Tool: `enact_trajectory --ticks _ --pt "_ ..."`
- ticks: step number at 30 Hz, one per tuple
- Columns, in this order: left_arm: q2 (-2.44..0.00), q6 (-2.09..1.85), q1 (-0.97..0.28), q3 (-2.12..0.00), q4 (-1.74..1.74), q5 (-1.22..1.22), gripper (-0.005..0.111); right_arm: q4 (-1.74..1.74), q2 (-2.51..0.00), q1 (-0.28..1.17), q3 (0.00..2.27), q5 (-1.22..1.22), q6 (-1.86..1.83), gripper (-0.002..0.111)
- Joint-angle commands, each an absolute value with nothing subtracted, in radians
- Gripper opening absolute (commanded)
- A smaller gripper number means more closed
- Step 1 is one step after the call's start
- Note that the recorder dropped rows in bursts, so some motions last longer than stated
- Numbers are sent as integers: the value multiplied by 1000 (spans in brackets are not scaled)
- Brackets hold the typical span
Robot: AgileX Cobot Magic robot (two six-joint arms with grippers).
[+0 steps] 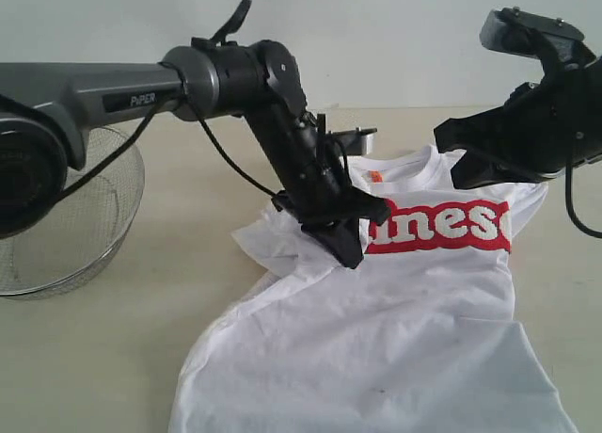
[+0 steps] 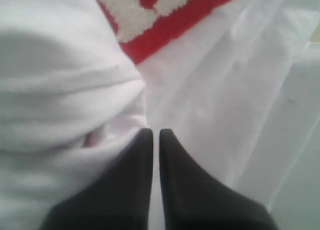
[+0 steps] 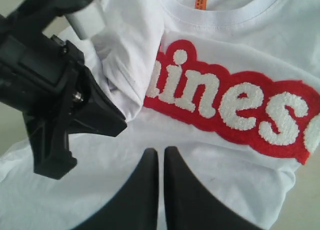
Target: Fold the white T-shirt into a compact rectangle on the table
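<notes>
White T-shirt point(image 1: 414, 311) lies rumpled, chest up, on the worktop point(image 1: 122, 358), spreading toward 5 o'clock. Left gripper point(image 1: 348, 249) is pressed together beside the bunched sleeve point(image 1: 273, 240), at 9 o'clock of the lettering point(image 1: 442, 224). Right gripper point(image 3: 161, 151) is pressed together, empty. The cloth looks soft, light and limp, so it is best pinched at hems or shoulder seams.

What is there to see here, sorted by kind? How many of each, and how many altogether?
White T-shirt: 1
Wire-mesh basket: 1
Black grippers: 2, the left gripper and the right gripper
Table: 1
Total: 5
</notes>
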State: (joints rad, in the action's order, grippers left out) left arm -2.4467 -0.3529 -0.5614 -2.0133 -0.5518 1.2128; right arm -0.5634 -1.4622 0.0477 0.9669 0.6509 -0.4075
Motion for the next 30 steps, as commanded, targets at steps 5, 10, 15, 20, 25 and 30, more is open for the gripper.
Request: enact_trajectory --ticks 5,10,15,20,25,30 --pt "-2471 -352 -570 -2018 -557 1217 5 -565 -1457 40 967 648 -416 0" --pt "-2421 -359 -568 -2018 -557 1221 5 -571 -1453 40 967 603 -400 0" --pt "-2368 -360 -568 -2018 -543 1221 5 -571 -1451 40 967 576 -398 0" --pt "-2330 -360 -565 -2018 -462 1221 5 -571 -1451 40 967 553 -390 0" --pt "-2304 -306 -527 -2018 -342 1221 5 -571 -1451 40 967 557 -390 0" --pt "-2304 -228 -446 -2018 -238 1221 5 -571 -1451 40 967 565 -392 0"
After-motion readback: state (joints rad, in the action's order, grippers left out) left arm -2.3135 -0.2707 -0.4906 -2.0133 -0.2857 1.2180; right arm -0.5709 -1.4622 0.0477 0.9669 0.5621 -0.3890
